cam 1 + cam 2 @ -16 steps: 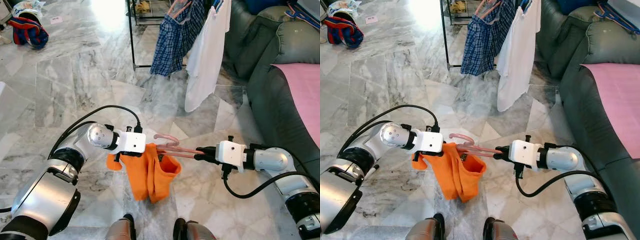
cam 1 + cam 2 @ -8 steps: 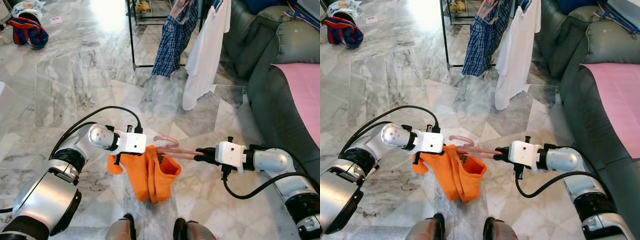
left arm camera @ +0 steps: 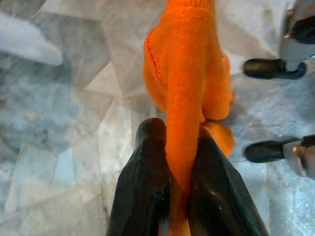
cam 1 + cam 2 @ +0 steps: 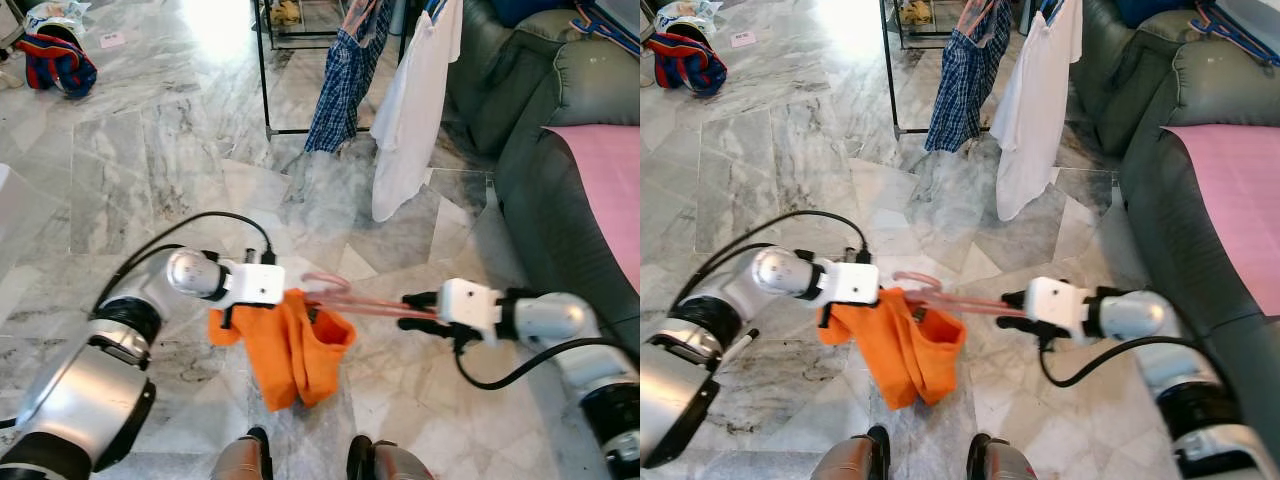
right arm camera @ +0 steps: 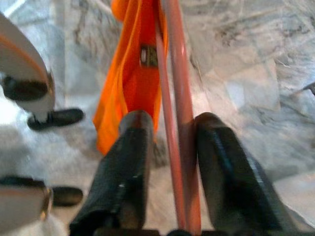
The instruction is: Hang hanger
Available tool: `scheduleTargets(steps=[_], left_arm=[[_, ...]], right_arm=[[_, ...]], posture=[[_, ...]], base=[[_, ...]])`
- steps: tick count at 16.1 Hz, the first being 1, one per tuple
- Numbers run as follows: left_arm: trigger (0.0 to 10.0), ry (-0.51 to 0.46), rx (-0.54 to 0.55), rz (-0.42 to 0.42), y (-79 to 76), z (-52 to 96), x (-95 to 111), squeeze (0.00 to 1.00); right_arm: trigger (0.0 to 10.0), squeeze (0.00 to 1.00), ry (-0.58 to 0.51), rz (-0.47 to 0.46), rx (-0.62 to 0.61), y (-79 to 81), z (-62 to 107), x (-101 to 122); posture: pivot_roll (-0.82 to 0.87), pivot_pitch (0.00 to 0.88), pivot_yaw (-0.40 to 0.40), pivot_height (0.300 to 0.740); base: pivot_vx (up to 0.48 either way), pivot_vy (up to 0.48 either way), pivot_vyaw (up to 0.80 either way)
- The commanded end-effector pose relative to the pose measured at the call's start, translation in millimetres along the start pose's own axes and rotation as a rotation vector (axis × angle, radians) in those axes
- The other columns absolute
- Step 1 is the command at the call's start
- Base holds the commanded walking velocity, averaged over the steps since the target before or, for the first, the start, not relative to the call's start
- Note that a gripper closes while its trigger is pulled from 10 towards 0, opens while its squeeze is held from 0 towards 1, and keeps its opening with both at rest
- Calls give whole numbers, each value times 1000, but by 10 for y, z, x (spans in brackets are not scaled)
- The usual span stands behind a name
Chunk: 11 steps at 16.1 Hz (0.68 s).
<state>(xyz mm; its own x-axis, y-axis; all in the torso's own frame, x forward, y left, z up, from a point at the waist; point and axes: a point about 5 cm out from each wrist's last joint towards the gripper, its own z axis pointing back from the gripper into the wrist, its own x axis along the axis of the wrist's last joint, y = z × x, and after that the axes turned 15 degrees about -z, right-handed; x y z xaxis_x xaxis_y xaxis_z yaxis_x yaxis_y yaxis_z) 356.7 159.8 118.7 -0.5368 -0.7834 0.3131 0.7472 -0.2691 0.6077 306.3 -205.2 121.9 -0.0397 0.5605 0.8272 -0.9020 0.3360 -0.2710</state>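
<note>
You've got the pink plastic hanger [image 4: 345, 297] stretched between both arms, low over the marble floor [image 4: 150, 170], probably so the orange knit garment [image 4: 295, 345] stays on. Left gripper [image 3: 179, 162] is clamped on the fabric; right gripper [image 5: 170, 147] has the hanger's bars between its fingers, open and not gripping. The clothes rack [image 4: 265, 70] is well ahead.

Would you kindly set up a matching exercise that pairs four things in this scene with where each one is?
Things:
1. orange garment
2. pink hanger
3. white shirt
4. pink cloth

Places:
A. lying on the sofa
B. between the right gripper's fingers
C. hanging from the clothes rack
D. pinched by the left gripper

Pairs: 1-D, 2-B, 3-C, 4-A
</note>
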Motion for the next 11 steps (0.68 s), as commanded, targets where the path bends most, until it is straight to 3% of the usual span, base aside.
scheduleTargets(steps=[1,4,7,9,10,11], left_arm=[[0,42,10,49,-67,80,-131,0],[0,75,41,77,-51,177,-219,0],[0,98,73,104,-39,246,-283,0],[0,105,109,130,-45,280,-320,0],[0,122,192,144,14,317,-342,0],[0,131,248,169,61,348,-359,0]], right_arm=[[10000,1000,20,40,-43,-121,149,75],[10000,1000,0,32,-180,-296,320,132],[10000,1000,-100,-28,-282,-335,379,190],[10000,1000,-222,-119,-456,-390,406,188],[10000,1000,-302,-252,-576,-418,389,150],[10000,1000,-336,-300,-627,-410,362,137]], posture=[[8,253,0,740],[7,255,6,740],[2,257,12,740],[-2,261,12,740],[-4,262,14,740],[-7,266,20,740]], base=[[0,0,0],[0,0,0],[0,0,0],[0,0,0],[0,0,0],[0,0,0]])
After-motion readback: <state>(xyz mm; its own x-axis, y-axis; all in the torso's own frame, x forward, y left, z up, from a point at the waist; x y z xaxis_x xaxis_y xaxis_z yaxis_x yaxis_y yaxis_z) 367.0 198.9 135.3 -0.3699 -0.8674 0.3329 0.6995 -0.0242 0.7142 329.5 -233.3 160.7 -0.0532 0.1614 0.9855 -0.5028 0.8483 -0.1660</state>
